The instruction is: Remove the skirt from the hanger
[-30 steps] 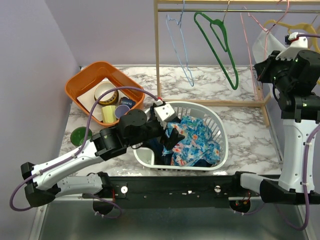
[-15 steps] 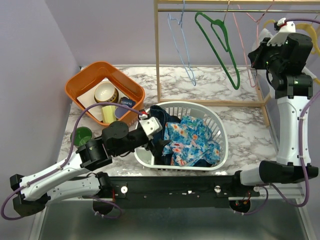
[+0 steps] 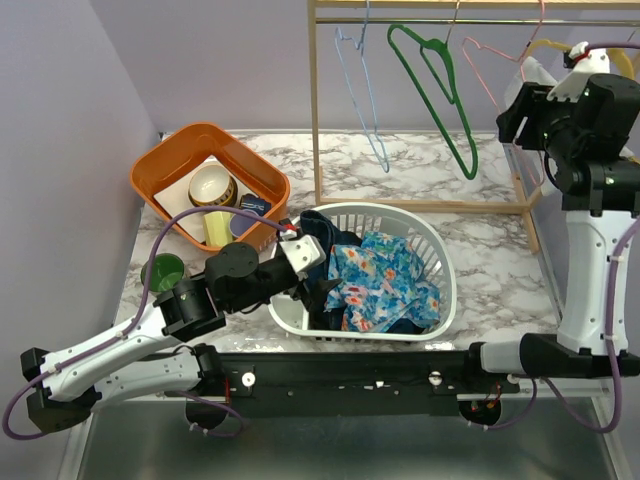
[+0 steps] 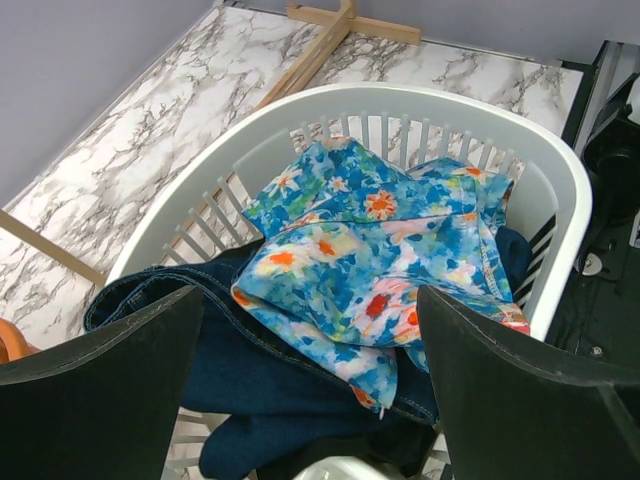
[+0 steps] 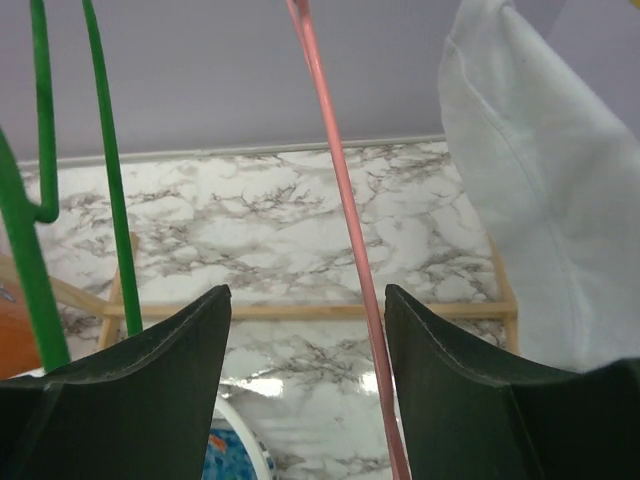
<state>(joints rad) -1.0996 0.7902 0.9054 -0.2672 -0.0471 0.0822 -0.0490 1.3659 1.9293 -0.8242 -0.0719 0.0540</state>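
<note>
Left pincer (image 4: 308, 292) is wide apart with nothing between the fingers. It hangs over the near-left rim of the white laundry basket (image 4: 560, 190).

The floral skirt (image 4: 370, 250) is off any hanger. It lies crumpled in the basket on top of a dark denim piece (image 4: 250, 370), and one denim end drapes over the left rim.

The right arm is raised at the far right, up by the wooden clothes rail (image 3: 420, 20). Right pincer (image 5: 307, 295) is apart, not clamped on anything. The bare wire of the pink hanger (image 5: 340, 190) runs down through the gap, off-centre, close against the finger (image 5: 450, 400) on the right of the wrist view. I can't tell whether it touches.

A white cloth (image 5: 530, 180) hangs just right of the pink wire. The green hanger (image 5: 105, 180) is to its left, outside the gap. A light blue hanger (image 3: 365, 100) hangs further left on the same rail.

The basket sits on the marble tabletop (image 3: 400, 170), near edge, roughly centre. An orange bin (image 3: 160, 165) holding cups and tape is at far left, close beside the basket.
</note>
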